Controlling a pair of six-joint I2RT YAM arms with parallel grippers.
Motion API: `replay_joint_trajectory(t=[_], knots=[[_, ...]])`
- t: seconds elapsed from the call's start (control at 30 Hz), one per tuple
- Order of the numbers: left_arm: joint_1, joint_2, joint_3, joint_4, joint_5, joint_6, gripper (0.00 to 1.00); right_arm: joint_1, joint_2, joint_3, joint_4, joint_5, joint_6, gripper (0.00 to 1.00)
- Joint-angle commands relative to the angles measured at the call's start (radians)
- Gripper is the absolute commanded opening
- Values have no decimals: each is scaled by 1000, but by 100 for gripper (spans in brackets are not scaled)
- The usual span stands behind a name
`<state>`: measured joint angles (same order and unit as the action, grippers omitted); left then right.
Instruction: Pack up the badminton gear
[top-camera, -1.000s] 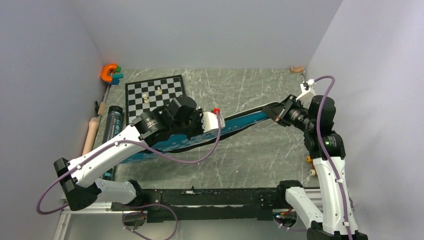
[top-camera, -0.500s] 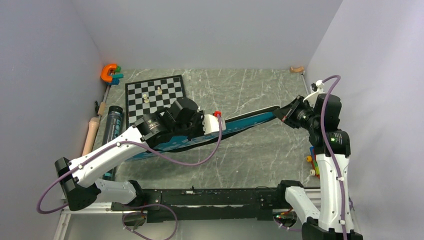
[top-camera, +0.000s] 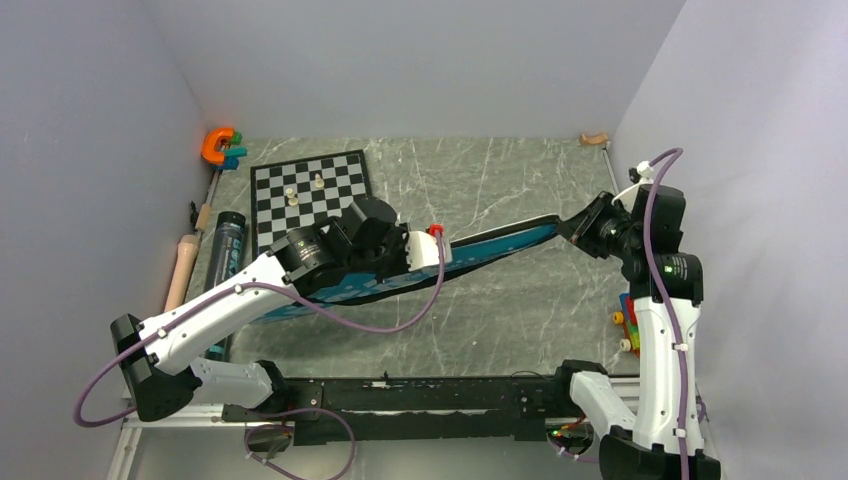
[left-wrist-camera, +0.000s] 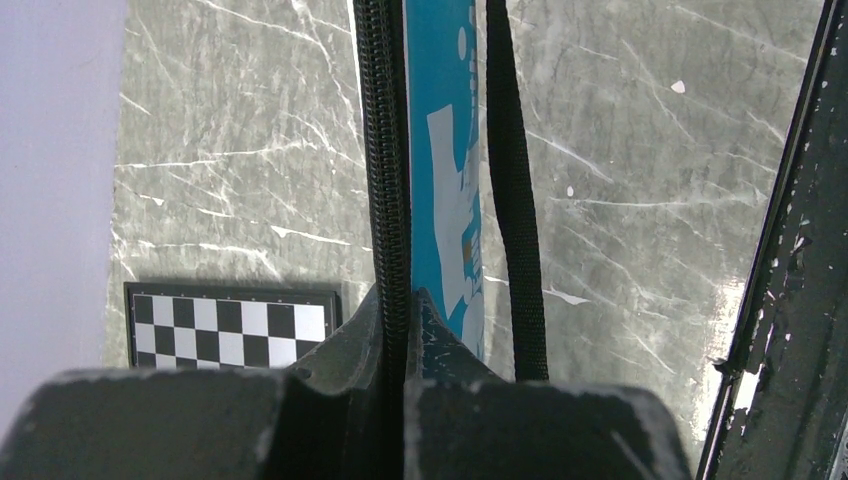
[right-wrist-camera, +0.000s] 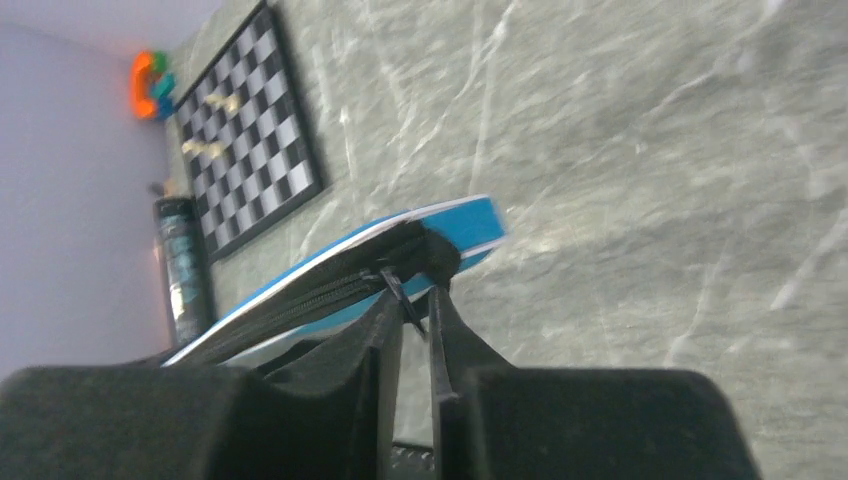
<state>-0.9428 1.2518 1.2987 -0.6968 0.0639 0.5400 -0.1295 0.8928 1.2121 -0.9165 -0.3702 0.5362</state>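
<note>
The left arm is lying across most of the blue bag (top-camera: 500, 243), so its wide end is showing only as a sliver near the black tube (top-camera: 227, 250). The left fingers (left-wrist-camera: 405, 320) are clamped tight on the bag's zipper edge, with a black strap (left-wrist-camera: 512, 180) running alongside. The right fingers (right-wrist-camera: 411, 316) are nearly closed, pinching the bag's narrow black tip; its thin black tab shows between them. The bag is stretching between both arms across the middle of the bench (top-camera: 500, 310). One beige handle (top-camera: 183, 268) is lying along the left wall beside the tube. The chessboard (top-camera: 310, 188) is sitting just behind the left arm, and bare bench is showing around the bag's right half.
</note>
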Motion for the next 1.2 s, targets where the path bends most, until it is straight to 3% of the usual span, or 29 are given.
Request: replay_joint_trajectory(t=[0.0,0.07,0.17,0.43,0.67,0.87,0.97,1.17], knots=[[4,-23,18,-42,-25,30,0,-44,12,77,17,170,-40,34],[1,7,44,-78,2,19,0,-45,9,103,-1,210,-41,53],[-19,67,98,-141,53,-7,0,-45,-14,108,12,239,-28,60],[-65,215,179,-190,235,-91,0,-43,-11,-95,167,26,43,58],[-66,353,231,-148,422,-183,0,-43,-3,-209,204,24,31,58],[-22,410,176,85,397,-351,0,-41,-18,-317,285,-17,67,57],[37,493,229,112,404,-465,0,-35,-4,-338,301,-19,71,57],[78,543,184,239,346,-530,0,13,45,-357,356,1,86,57]])
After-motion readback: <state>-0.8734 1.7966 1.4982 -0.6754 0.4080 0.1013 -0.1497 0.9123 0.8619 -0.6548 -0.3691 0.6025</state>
